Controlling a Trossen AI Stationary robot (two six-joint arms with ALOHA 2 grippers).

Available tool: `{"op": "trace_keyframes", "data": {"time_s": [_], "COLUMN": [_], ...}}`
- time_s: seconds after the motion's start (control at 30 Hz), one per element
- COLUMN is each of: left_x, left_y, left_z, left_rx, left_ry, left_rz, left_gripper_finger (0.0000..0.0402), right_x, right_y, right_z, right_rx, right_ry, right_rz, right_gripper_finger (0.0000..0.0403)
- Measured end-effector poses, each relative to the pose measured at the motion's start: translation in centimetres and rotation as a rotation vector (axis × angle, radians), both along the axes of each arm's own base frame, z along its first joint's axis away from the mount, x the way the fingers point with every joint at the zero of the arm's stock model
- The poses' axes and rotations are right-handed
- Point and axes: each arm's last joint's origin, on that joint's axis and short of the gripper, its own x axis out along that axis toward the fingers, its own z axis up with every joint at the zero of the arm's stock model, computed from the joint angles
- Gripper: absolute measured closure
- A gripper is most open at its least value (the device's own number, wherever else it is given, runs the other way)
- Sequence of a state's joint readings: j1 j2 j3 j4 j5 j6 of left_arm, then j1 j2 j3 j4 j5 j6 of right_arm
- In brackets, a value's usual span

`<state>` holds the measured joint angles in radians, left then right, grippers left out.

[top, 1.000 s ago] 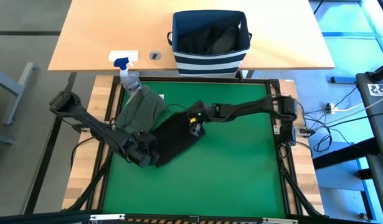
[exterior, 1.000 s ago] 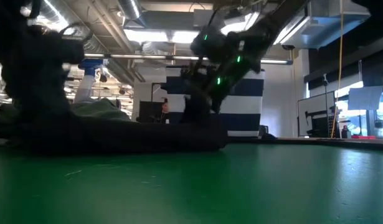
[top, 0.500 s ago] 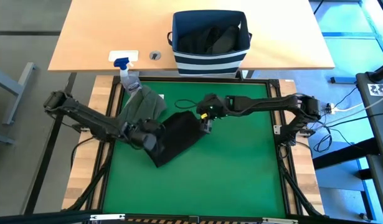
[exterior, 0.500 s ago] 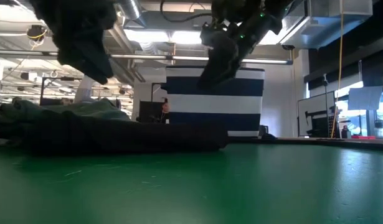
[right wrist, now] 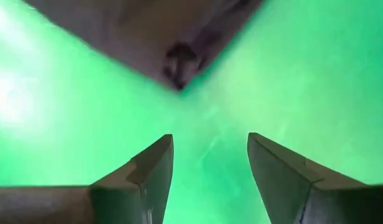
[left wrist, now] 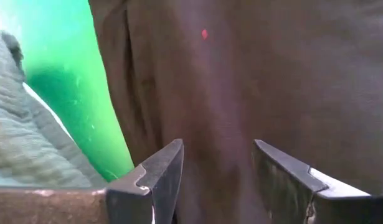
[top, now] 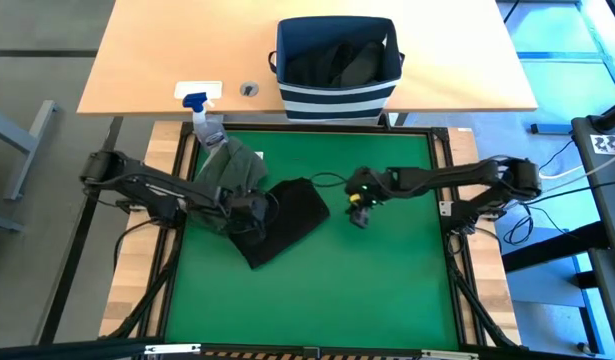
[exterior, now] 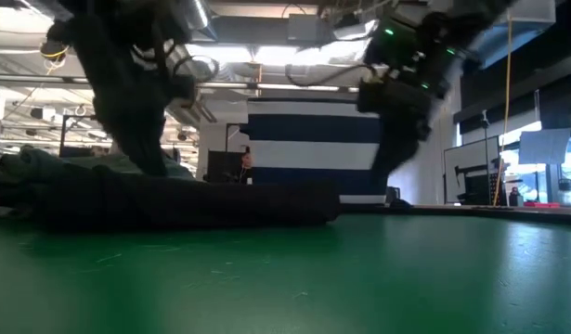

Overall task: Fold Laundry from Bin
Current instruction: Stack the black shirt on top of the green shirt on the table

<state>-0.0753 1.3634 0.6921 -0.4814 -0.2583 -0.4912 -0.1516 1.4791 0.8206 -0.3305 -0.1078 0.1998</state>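
Observation:
A black garment (top: 287, 220) lies folded flat on the green mat (top: 387, 290). Its left end touches a dark olive green garment (top: 227, 172) heaped at the mat's far left. More dark laundry (top: 342, 62) fills the striped navy bin (top: 337, 98) on the wooden table behind. My left gripper (top: 255, 212) stands open over the black garment's left part, and black cloth (left wrist: 253, 74) fills its wrist view beyond the fingers. My right gripper (top: 359, 212) hangs open above bare mat, just right of the black garment's right corner (right wrist: 179, 71).
A clear spray bottle with a blue nozzle (top: 205, 118) stands at the mat's far left corner, next to the olive garment. The mat's near half and right side are bare. The low view shows the black garment as a low dark ridge (exterior: 174, 199) in front of the bin (exterior: 313, 153).
My left gripper has gone from the black garment's near left end toward the far right, over the garment, and has rolled at the wrist. My right gripper has drawn away from the garment's far right edge toward the table's right edge. The black garment lies where it was.

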Motion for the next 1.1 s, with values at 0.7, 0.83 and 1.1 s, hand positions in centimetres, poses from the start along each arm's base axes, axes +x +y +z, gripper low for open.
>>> {"op": "trace_keyframes", "data": {"time_s": [0.7,0.83,1.1], "left_x": [6.1,6.3,4.5], "left_y": [-4.2,-4.5,-3.6], "left_z": [-2.0,-0.1,2.4], "left_rx": [-0.642,-0.633,-0.457], "left_ry": [-0.559,-0.523,-0.348], "left_rz": [0.475,0.441,0.479], "left_gripper_finger": [0.0216,0.0216,0.0216], "right_x": [-4.1,-4.2,-3.4], "right_y": [1.8,2.0,1.3], "right_z": [-1.3,-1.1,-2.0], "right_rx": [0.463,0.547,0.475], "right_ry": [-0.025,-0.011,0.001], "right_rz": [0.060,0.049,-0.257], "right_gripper_finger": [0.0196,0.0176,0.0061]}}
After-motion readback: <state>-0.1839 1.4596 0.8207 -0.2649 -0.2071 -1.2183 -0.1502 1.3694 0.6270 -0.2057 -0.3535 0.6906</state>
